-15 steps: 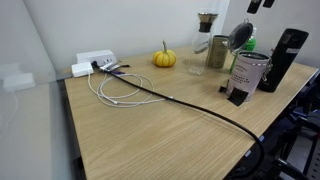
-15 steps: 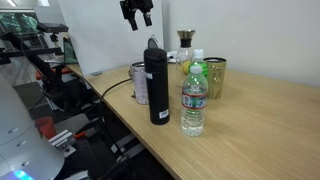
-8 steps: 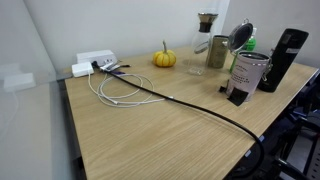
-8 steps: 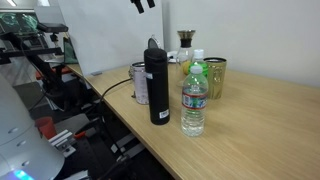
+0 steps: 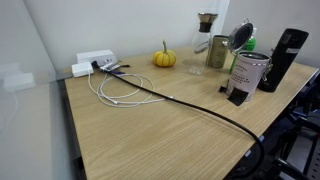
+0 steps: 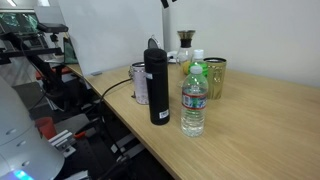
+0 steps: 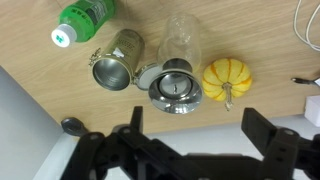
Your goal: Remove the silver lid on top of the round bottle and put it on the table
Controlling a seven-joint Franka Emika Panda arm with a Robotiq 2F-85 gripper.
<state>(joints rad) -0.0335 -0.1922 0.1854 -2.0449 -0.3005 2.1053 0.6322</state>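
Since a second ago the gripper (image 6: 166,3) has travelled along the top of an exterior view, from above the black flask (image 6: 155,85) towards the round bottle (image 6: 186,52), and now shows only as a sliver at the frame edge. In the wrist view its fingers stand wide apart and hold nothing. The silver lid (image 7: 177,84) sits on the bottle's neck, between the metal cup (image 7: 113,60) and the pumpkin (image 7: 225,78); the bottle stands on the table (image 5: 150,130).

Assessment: the approach is under way and the lid is not yet lifted.

Recommendation: centre the fingers over the lid, descend straight and close on its rim only. Keep clear of the cup just beside it. Lift vertically so the bottle does not tip.
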